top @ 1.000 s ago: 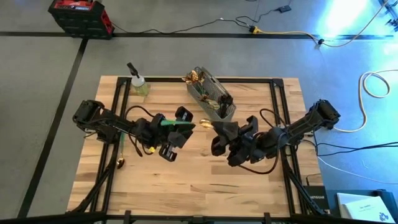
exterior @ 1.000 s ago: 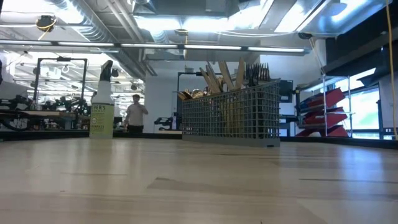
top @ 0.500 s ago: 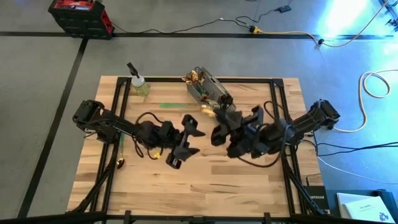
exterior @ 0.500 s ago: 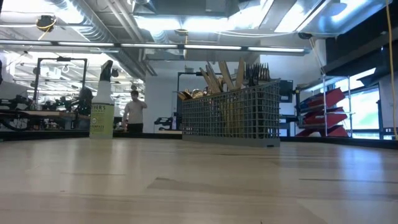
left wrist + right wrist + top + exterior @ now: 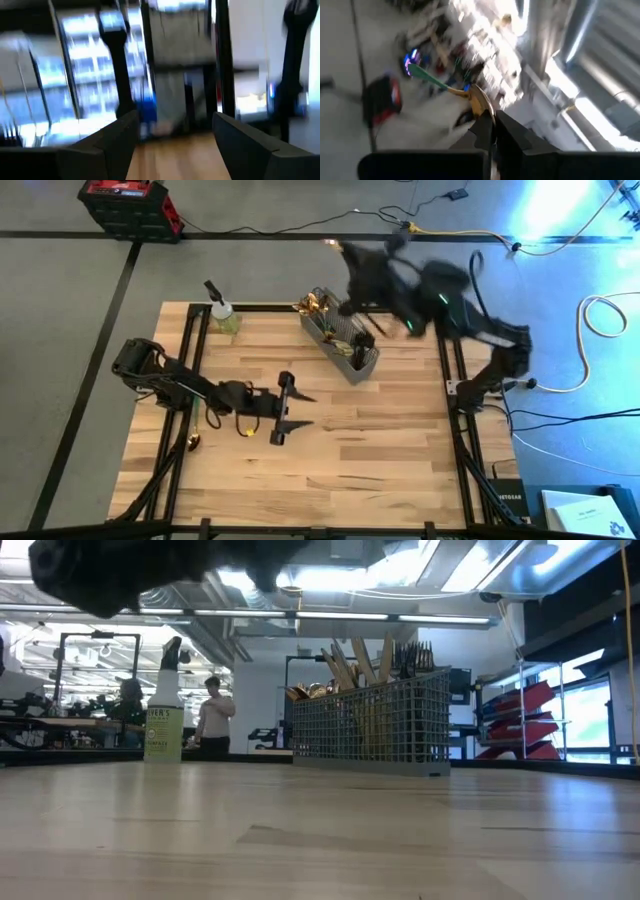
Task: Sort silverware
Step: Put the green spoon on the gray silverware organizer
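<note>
The silverware [image 5: 322, 305] stands in the mesh caddy [image 5: 341, 340] near the far edge of the table [image 5: 380, 440]. In the low view, gold and dark handles [image 5: 365, 658] stick up out of the caddy top. One more piece, a spoon [image 5: 451, 87] with a gold bowl and a green handle, is pinched in the right gripper [image 5: 489, 129], whose fingers are pressed tight together on it. That gripper [image 5: 345, 252] is lifted high above the far edge of the table, just past the caddy, and it looks smeared in the high view.

The left gripper [image 5: 283, 408] is raised well above the middle of the table, well apart from the caddy. Its two fingers [image 5: 117, 145] are spread wide with nothing between them.

A spray bottle [image 5: 221, 312] stands at the far left corner of the table, near the caddy but not touching it. Beyond the table, a person [image 5: 212, 718] stands in the room.
</note>
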Robot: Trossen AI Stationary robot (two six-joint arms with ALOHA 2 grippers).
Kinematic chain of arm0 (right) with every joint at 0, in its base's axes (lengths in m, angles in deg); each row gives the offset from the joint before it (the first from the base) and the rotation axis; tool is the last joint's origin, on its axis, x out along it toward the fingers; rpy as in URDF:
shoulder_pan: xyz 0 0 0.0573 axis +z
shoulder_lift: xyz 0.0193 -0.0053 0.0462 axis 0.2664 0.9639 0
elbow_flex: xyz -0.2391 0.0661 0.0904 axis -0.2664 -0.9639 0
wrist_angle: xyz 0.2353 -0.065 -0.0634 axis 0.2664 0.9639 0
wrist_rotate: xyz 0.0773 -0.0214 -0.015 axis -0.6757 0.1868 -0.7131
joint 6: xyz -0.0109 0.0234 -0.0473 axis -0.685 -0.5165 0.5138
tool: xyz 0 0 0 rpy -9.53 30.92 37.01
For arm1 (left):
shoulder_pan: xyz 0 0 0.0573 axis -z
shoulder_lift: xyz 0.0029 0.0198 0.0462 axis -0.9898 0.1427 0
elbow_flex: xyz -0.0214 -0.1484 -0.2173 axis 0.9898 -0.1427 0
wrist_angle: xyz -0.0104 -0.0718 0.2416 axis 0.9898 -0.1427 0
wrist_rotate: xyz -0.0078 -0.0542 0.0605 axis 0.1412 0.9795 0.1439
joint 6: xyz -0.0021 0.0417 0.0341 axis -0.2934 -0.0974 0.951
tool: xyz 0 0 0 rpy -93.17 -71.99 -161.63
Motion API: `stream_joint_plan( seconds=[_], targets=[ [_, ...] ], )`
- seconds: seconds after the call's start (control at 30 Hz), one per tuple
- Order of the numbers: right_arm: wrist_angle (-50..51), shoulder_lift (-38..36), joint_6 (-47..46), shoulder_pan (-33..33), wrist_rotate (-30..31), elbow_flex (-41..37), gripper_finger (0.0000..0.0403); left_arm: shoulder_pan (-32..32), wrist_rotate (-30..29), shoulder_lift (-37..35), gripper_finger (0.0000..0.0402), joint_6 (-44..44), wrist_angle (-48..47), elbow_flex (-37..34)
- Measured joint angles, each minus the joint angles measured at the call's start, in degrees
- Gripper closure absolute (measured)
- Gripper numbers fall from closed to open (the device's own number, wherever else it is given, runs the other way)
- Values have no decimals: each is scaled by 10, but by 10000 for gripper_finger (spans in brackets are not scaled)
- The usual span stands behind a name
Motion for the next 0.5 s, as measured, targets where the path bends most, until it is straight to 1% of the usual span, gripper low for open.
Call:
stream_joint_plan(
  seconds=[0.1, 0.17, 0.3, 0.37, 0.5],
  targets=[
    [123, 54, -44, -66, -33, 84, 403, 2, -3, 1, 162, 5, -91, -14],
    [174, 88, -61, -103, -50, 115, 403, 6, -3, 1, 162, 7, -131, -22],
    [196, 118, -61, -160, -103, 93, 403, 10, -3, 1, 163, 12, -188, -27],
    [217, 138, -61, -187, -116, 93, 403, 10, -10, 1, 163, 20, -216, -27],
    [248, 173, -54, -225, -142, 93, 403, 10, -45, 1, 163, 33, -260, -27]
  ],
)
